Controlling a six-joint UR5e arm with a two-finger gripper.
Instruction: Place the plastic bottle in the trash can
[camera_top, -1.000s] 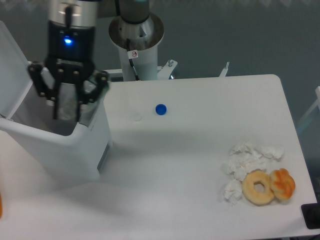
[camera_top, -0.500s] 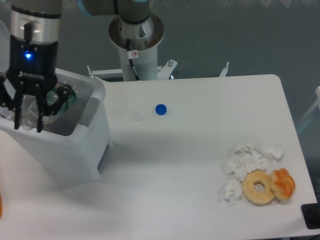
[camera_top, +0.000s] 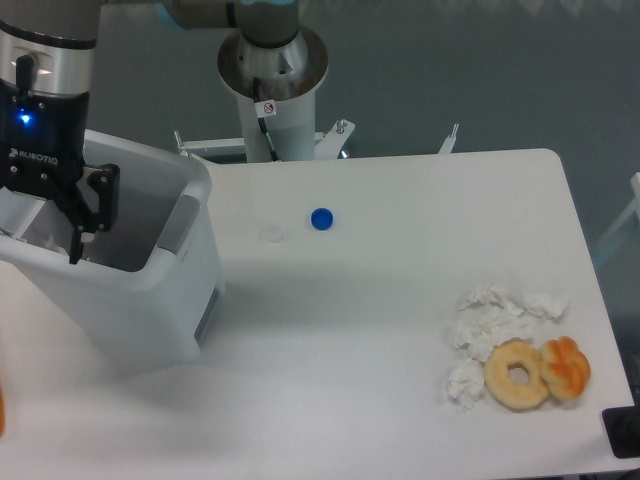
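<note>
The gripper (camera_top: 45, 235) is seen at the left edge, over the open trash can (camera_top: 150, 300). Only one finger (camera_top: 78, 215) is clearly shown, but the claw is released. The plastic bottle is not visible; it is perhaps already inside the can, or hidden, so its long axis and direction cannot be given. A risk is judged: if the arm is lifted carelessly, the can's rim could be struck and the can tipped.
</note>
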